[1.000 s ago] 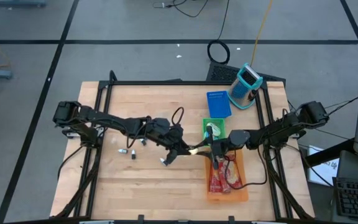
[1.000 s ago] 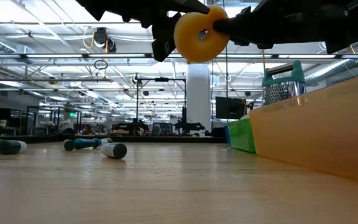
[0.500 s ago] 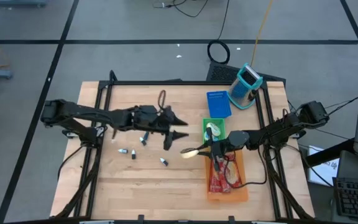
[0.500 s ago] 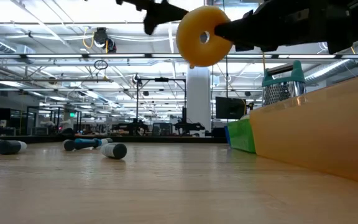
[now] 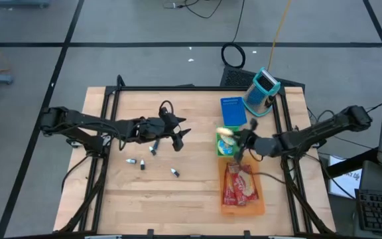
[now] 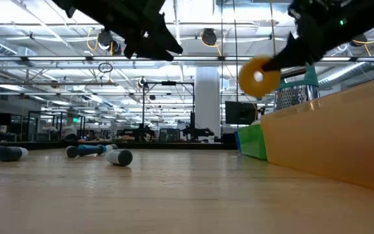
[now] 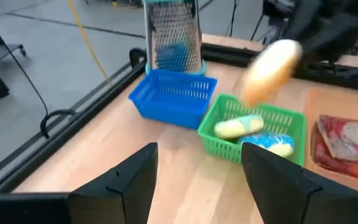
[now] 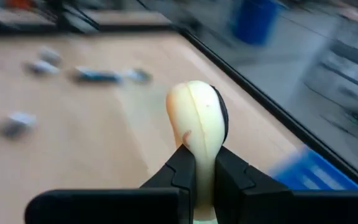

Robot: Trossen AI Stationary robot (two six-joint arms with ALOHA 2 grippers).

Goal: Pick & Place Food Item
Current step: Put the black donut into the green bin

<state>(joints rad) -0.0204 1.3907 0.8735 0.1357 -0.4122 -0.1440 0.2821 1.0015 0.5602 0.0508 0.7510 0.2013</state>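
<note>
The doughnut (image 6: 258,76) now hangs clamped in the right gripper (image 8: 199,171) above the green basket (image 5: 228,142), at about three o'clock from table centre. A second ago both grippers met on it mid-table; the left gripper (image 5: 178,137) has since let go, fingers spread, and withdrawn toward twelve o'clock. Handover looks finished; placing remains.

Bright overhead light — wrist views blurred (backgrounds especially).

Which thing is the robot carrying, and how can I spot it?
Look at the table's right side, above the green basket. The right gripper is shut on a yellow donut, held up in the air. It is the only round ring with a hole.
</note>
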